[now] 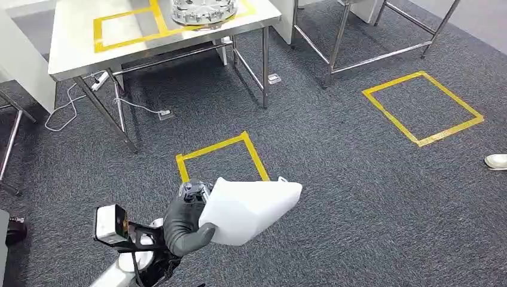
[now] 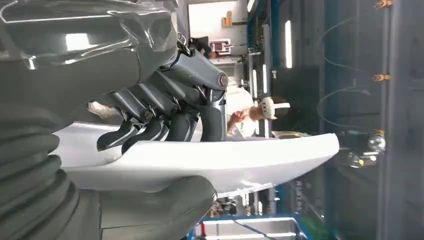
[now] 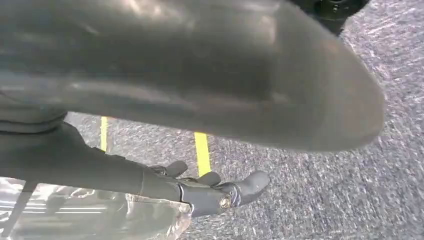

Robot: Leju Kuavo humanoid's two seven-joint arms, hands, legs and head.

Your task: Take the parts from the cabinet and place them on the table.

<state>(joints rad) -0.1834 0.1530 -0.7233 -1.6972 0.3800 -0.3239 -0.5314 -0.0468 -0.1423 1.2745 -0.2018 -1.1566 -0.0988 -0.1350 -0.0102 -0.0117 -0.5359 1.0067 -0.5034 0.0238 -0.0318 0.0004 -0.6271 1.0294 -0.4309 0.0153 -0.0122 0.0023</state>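
Observation:
My left hand (image 1: 182, 224) grips a white, wedge-shaped plastic part (image 1: 251, 209) low in the head view, above the grey carpet. In the left wrist view the dark fingers (image 2: 165, 125) lie across the top of the white part (image 2: 225, 162) and the thumb presses it from the other side. The steel table (image 1: 78, 42) stands ahead at the upper left, with a yellow taped square (image 1: 122, 27) on its top. My right hand (image 3: 215, 192) hangs over the carpet with its fingers spread and nothing in it.
A round metal part (image 1: 203, 11) sits on the table's right side. Yellow tape squares (image 1: 221, 156) (image 1: 421, 107) mark the carpet. A second steel frame (image 1: 359, 36) stands at the upper right. Cables (image 1: 72, 104) lie under the table. A person (image 2: 250, 115) stands far off.

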